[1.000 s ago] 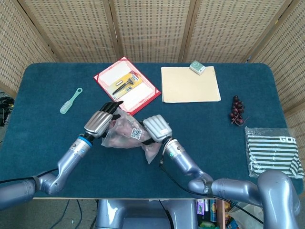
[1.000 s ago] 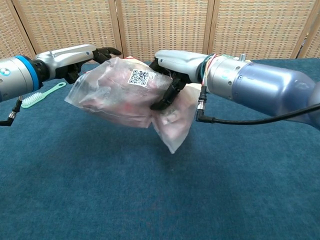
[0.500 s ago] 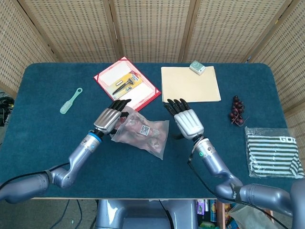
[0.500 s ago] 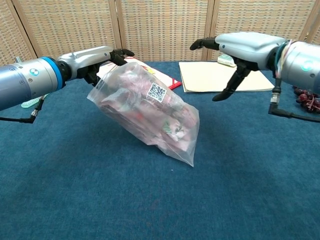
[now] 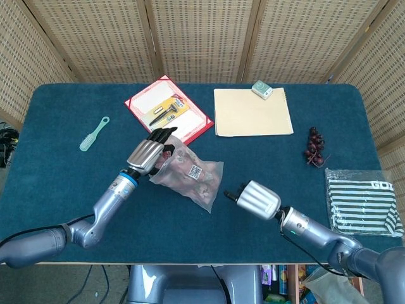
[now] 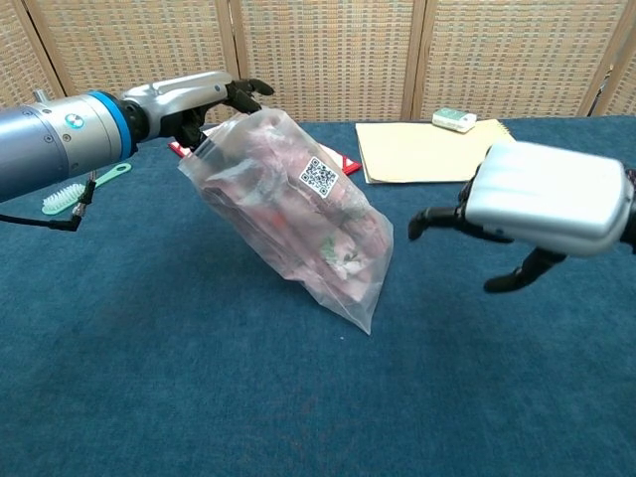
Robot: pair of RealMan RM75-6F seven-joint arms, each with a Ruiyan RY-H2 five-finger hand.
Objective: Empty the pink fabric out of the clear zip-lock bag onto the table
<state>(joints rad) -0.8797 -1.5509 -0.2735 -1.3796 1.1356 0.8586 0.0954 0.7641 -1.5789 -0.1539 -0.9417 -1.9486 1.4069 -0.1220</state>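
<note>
A clear zip-lock bag (image 5: 190, 174) (image 6: 298, 214) with a QR-code label holds crumpled pink fabric (image 6: 323, 234). It hangs slanted, its lower corner close to the blue table (image 5: 57, 183). My left hand (image 5: 147, 154) (image 6: 199, 99) grips the bag's upper left end and holds it up. My right hand (image 5: 256, 198) (image 6: 542, 204) hovers to the right of the bag, apart from it, back of the hand up and fingers spread toward the bag, holding nothing.
A red-edged card with tools (image 5: 168, 113), a tan folder (image 5: 252, 112) with a small box (image 5: 262, 89), a green brush (image 5: 93, 133), dark grapes (image 5: 314, 146) and striped cloth (image 5: 362, 202) lie around the table. A wicker screen stands behind.
My right hand let go of the bag, swung out to the right, then dropped low and turned toward the bag. The bag, now held by the left hand alone, hangs slanted.
</note>
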